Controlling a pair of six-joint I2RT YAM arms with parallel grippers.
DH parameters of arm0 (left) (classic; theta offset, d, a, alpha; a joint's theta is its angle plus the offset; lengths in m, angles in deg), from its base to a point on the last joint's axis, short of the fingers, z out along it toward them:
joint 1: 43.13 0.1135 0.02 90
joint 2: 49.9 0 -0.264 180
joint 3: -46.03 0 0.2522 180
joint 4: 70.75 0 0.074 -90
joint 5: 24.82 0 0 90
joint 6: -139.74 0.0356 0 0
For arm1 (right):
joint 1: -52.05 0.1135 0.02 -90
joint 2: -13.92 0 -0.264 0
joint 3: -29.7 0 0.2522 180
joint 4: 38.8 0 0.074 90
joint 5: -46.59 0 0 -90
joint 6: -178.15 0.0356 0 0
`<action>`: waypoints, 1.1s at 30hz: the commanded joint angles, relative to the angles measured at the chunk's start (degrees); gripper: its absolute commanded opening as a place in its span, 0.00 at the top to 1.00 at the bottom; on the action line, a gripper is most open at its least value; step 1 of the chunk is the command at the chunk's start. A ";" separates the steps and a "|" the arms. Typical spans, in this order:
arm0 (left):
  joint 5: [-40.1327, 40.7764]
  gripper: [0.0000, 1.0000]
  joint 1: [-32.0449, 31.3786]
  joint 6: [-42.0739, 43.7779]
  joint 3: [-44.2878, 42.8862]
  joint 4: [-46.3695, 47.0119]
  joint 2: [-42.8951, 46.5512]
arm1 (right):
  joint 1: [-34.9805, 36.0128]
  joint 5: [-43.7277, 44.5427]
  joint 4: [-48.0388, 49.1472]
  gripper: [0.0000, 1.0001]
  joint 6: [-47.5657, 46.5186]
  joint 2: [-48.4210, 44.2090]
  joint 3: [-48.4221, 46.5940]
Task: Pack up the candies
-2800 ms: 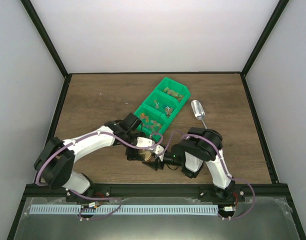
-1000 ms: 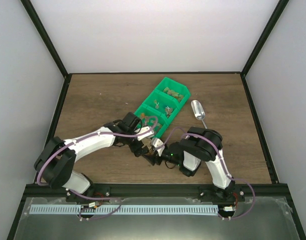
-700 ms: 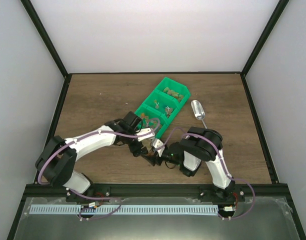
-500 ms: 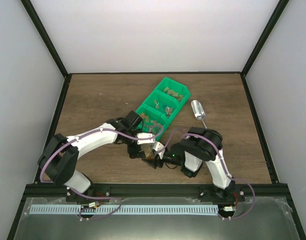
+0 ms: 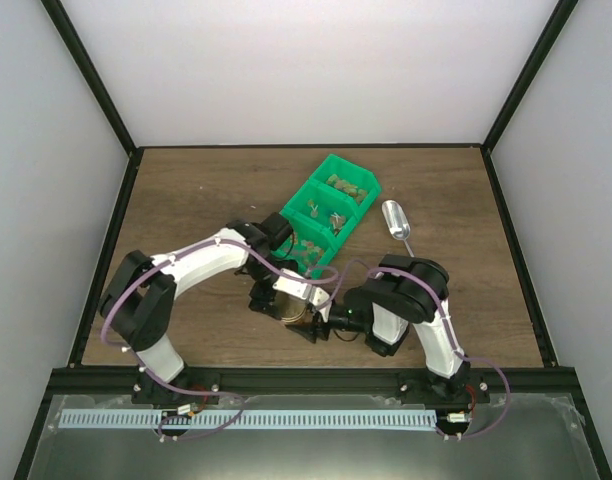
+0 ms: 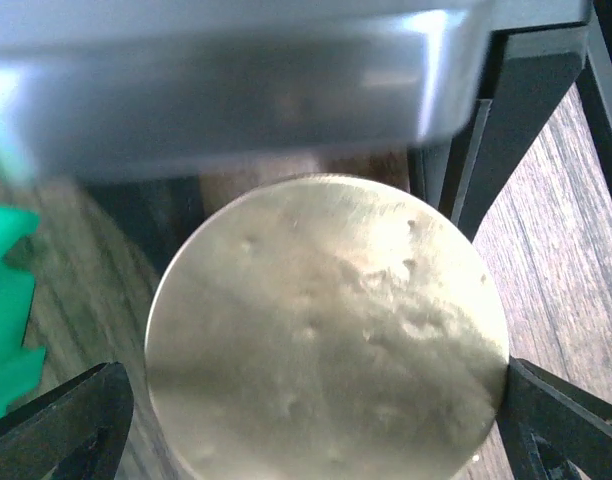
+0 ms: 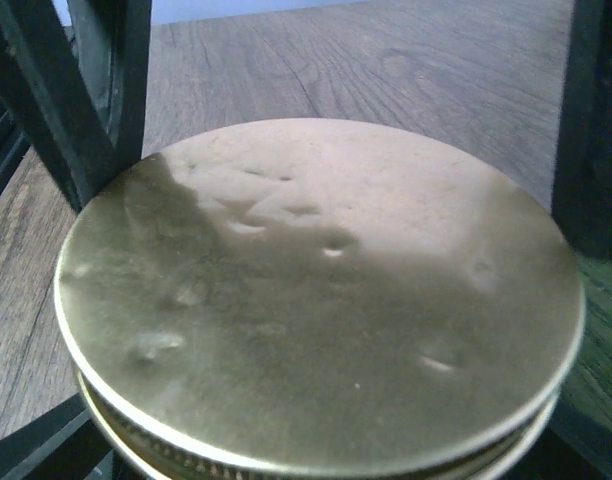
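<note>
Candies (image 5: 326, 214) lie in small clusters in one green bin (image 5: 298, 198). It has three compartments in a row, and each holds a cluster. The sweets are too tiny from above to count one by one. The bin sits slantwise near the middle of the wooden table (image 5: 186, 200). One metal scoop (image 5: 396, 220) lies just to its right, clear of it, bowl end away from the arms.

Both arms meet over one jar (image 5: 292, 316), which stands upright on the table just in front of the bin's near end. One tan round lid (image 6: 326, 330), dimpled in a few places, covers its mouth. Whatever is inside is hidden.

The left gripper (image 6: 318, 390) comes at the lid with its two fingers (image 6: 66, 420) spread as wide as they go, one on each side of the rim. The finger on the bin side stands a sliver off the rim and the other sits right at it, so the jaws straddle the lid without squeezing it.

The right gripper (image 5: 304, 320) reaches in low from the other side. Its two fingers are set against the jar under the lid, clamped on it.
</note>
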 commanded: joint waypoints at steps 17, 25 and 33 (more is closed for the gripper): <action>4.00 0.00 3.55 -49.84 13.30 24.54 12.23 | 1.07 15.46 -5.46 0.35 4.11 2.76 -4.17; 3.82 0.00 1.91 -52.83 14.17 25.95 10.27 | 1.08 17.92 -8.03 0.35 4.71 2.96 -5.32; 5.74 0.00 1.49 -54.29 15.04 27.66 9.16 | 1.02 17.98 -8.63 0.35 5.08 2.99 -5.91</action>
